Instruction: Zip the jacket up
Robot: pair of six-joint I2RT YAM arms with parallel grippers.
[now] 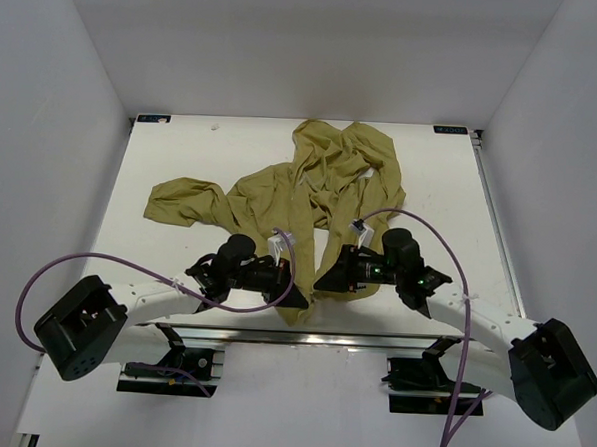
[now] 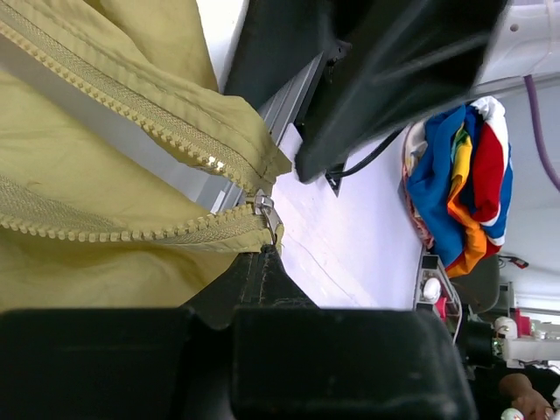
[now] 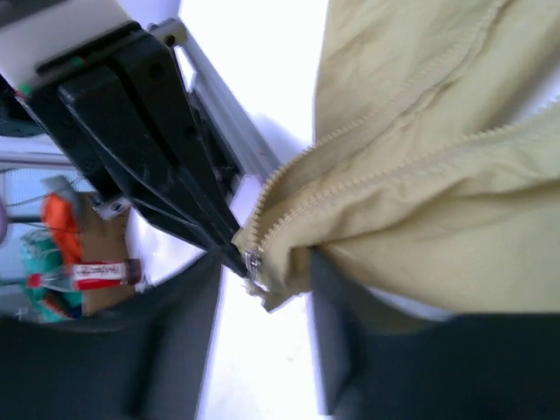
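The olive jacket (image 1: pixel 311 184) lies wrinkled across the table, its open front running toward the near edge. Both grippers meet at its bottom hem. My left gripper (image 1: pixel 297 296) is shut, and its tip (image 2: pixel 262 258) pinches at the metal zipper slider (image 2: pixel 265 210), where the two rows of teeth join. The right wrist view shows that same black tip touching the slider (image 3: pixel 254 262). My right gripper (image 1: pixel 323 282) is open, its midpoint (image 3: pixel 262 350) just below the hem corner. The jacket (image 3: pixel 420 192) drapes over one of its fingers (image 3: pixel 367 350).
The metal rail (image 1: pixel 303 336) along the table's near edge lies just under both grippers. A pile of colourful cloth (image 2: pixel 459 175) and a bottle (image 3: pixel 87 273) lie off the table, below it. White walls close in the left, right and back.
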